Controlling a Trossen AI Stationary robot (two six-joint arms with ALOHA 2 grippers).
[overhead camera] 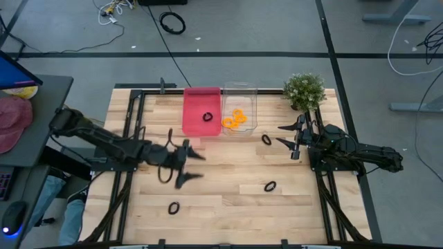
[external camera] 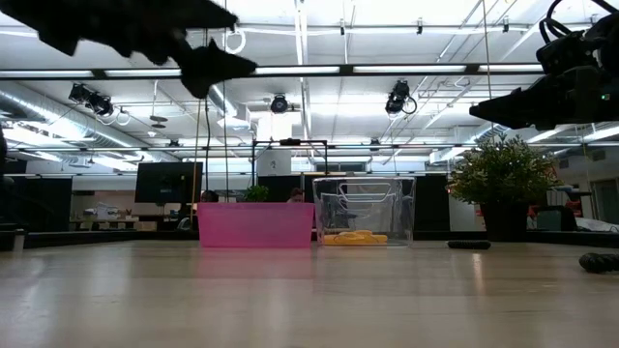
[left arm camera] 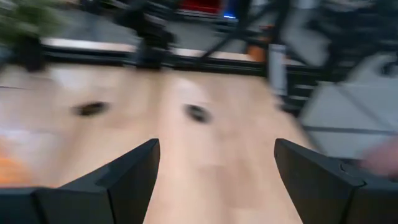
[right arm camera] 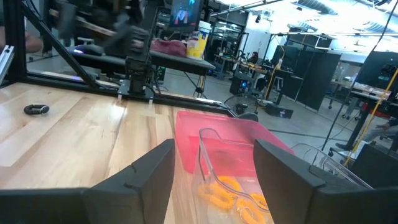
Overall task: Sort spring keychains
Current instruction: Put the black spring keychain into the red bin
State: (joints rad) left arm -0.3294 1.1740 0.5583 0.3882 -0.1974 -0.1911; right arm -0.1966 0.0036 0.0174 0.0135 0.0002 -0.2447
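On the wooden bench [overhead camera: 228,207], seen from above, two bins sit side by side at the far edge: a pink bin [overhead camera: 201,111] holding one black spring keychain [overhead camera: 208,117], and a clear bin [overhead camera: 239,109] just to its right holding a small heap of orange spring keychains [overhead camera: 234,119]. Three more black keychains lie loose on the boards: one [overhead camera: 266,140] just beside the clear bin's near right corner, one [overhead camera: 270,186] towards the middle right, and one [overhead camera: 173,207] near the front left. A potted plant [overhead camera: 304,90] stands at the far right corner.

The left hand [overhead camera: 188,164] hangs above the bench left of centre, raised well clear of the surface in the low view, its fingers spread wide with nothing between them. Its wrist camera looks across bare boards towards two dark loops lying ahead. The right hand [overhead camera: 293,140] hovers close to the keychain by the clear bin, fingers also apart and empty; its wrist view faces the two bins.

Judging by this, the sorting by colour is well along: every orange loop visible is already binned and only black ones remain loose. The step in hand looks like a reach for the next black loop. That calls for lowering one hand straight over a loop, with fingertips nearly touching the boards on either side of it, closing gently, then carrying it to the pink bin
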